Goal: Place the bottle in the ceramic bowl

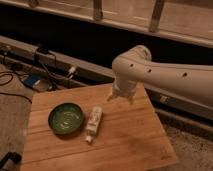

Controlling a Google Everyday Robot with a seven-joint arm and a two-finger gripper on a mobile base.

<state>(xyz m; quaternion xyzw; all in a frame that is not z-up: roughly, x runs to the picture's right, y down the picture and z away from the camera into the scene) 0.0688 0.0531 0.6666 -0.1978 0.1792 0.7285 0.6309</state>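
The bottle (94, 122) is slim and cream-white and lies on its side on the wooden table (130, 140), cap toward the front, just right of the ceramic bowl. The ceramic bowl (66, 119) is round and dark green with a glossy mottled inside, and nothing is in it. My gripper (120, 96) hangs from the white arm (165, 72) over the table's far edge, above and to the right of the bottle, apart from it.
The table's edges are close on all sides. Cables and a blue object (32, 81) lie on the floor at the left. A dark ledge and window frame run behind the table.
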